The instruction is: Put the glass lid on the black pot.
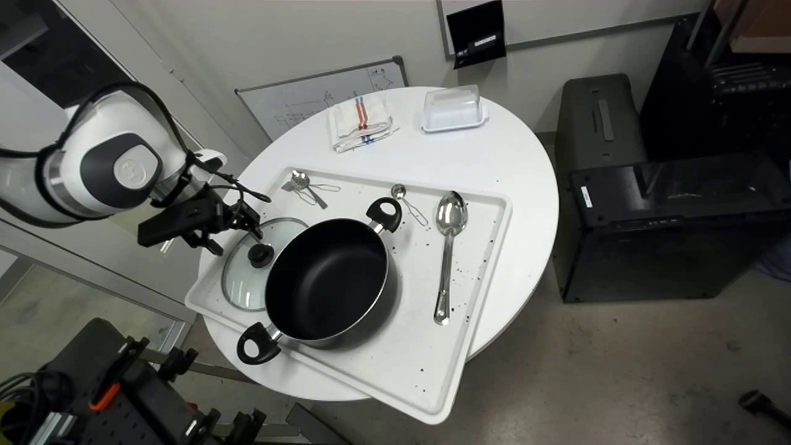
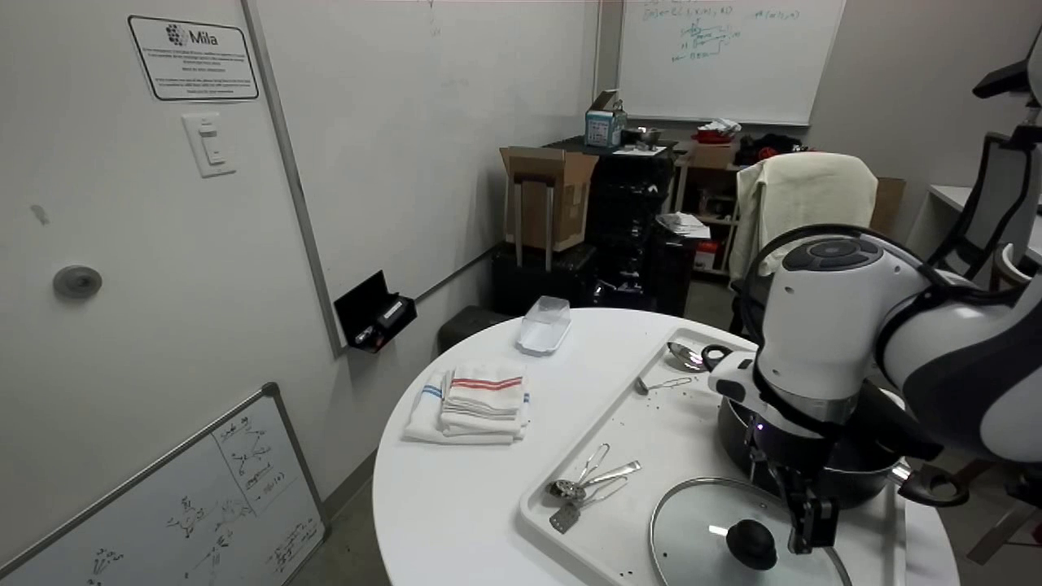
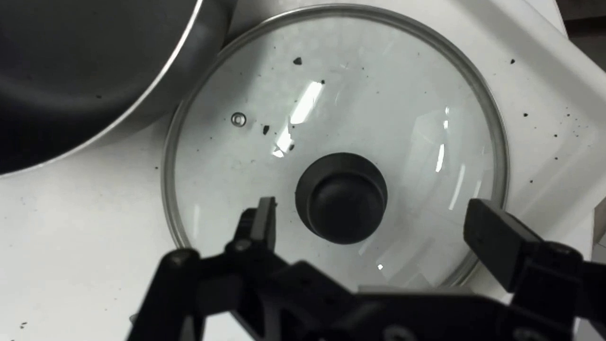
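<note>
The glass lid (image 1: pixel 244 284) lies flat on the tray, its black knob (image 1: pixel 261 255) facing up, in both exterior views (image 2: pixel 692 529). The lid fills the middle of the wrist view (image 3: pixel 378 94). The wide black pot (image 1: pixel 327 278) stands uncovered right beside the lid, with nothing in it. It also shows at the upper left of the wrist view (image 3: pixel 94 61); in an exterior view the arm partly hides it (image 2: pixel 739 435). My gripper (image 3: pixel 370 202) is open and empty above the lid. The knob (image 3: pixel 348 203) appears between its fingers, nearer the left finger, without visible contact.
The white tray (image 1: pixel 383 395) sits on a round white table (image 1: pixel 519 161). A large metal spoon (image 1: pixel 451 213) lies beyond the pot, with small measuring spoons (image 1: pixel 301 180) near the tray's edge. Folded towels (image 1: pixel 361 120) and a clear-covered dish (image 1: pixel 454 110) stand on the table. The pot's handles (image 1: pixel 384 214) stick out.
</note>
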Tool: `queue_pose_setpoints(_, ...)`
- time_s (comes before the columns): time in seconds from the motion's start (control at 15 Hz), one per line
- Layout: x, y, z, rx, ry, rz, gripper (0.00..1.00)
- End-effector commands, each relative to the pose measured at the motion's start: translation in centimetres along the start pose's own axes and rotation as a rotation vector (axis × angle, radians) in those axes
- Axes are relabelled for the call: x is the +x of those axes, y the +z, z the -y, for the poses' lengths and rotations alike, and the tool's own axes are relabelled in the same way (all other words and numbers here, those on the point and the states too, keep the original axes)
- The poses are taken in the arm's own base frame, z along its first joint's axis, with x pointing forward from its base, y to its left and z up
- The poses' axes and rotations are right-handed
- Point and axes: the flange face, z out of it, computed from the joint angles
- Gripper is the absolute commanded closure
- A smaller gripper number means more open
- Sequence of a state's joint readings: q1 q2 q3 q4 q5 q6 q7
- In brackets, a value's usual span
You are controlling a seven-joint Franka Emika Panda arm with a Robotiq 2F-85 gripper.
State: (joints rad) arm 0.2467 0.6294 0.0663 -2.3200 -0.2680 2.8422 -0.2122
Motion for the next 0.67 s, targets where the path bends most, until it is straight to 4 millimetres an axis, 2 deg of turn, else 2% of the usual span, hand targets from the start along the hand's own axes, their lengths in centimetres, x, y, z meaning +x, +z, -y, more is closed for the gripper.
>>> queue_pose_setpoints(0.0,0.9,1.7,-0.1,-0.033,-0.019,-0.023,0.0)
queue_pose_setpoints(0.6,1.6,4.4,-0.1,-0.061,-0.058,-0.052,0.0)
